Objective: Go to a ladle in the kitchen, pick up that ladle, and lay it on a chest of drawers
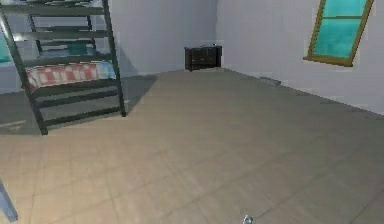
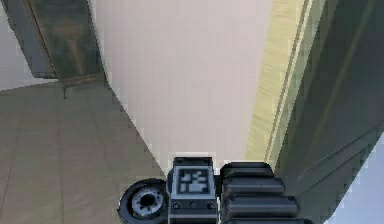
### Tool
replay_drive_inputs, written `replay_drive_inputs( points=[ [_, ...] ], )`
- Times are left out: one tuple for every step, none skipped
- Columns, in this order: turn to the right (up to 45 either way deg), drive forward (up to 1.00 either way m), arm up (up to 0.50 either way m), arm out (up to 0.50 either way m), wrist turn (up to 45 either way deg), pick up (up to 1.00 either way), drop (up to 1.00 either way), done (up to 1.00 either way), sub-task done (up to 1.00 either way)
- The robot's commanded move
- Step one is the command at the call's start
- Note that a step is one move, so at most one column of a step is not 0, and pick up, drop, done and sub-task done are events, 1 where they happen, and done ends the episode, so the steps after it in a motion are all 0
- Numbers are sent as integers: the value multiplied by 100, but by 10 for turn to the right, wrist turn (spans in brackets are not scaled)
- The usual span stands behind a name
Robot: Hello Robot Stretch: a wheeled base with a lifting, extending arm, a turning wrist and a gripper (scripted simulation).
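Ladle: where it lies I cannot tell from here. The hand point(image 2: 145, 203) sits low beside the arm point(image 2: 250, 195), its far end unclear, so I cannot tell whether it holds anything. Beyond lies tiled floor point(image 1: 200, 150), with a bunk bed point(image 1: 70, 75) at its left edge. A dark low cabinet point(image 1: 203, 58) stands against the far wall, with a window point(image 1: 345, 30) to the right.

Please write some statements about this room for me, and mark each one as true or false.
1. A dark metal-framed bunk bed stands at the forward view's left. True.
2. The green-framed window is beside the bed. False: it is at the forward view's upper right, far from the bed.
3. A small dark low cabinet stands against the far wall. True.
4. A red carpet covers the beige tiled floor. False: the tiles are bare.
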Motion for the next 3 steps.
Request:
replay_drive_inputs(
  points=[
    [60, 0, 0, 0, 0, 0, 0, 0, 0],
    [0, 100, 0, 0, 0, 0, 0, 0, 0],
    [0, 100, 0, 0, 0, 0, 0, 0, 0]
  ],
)
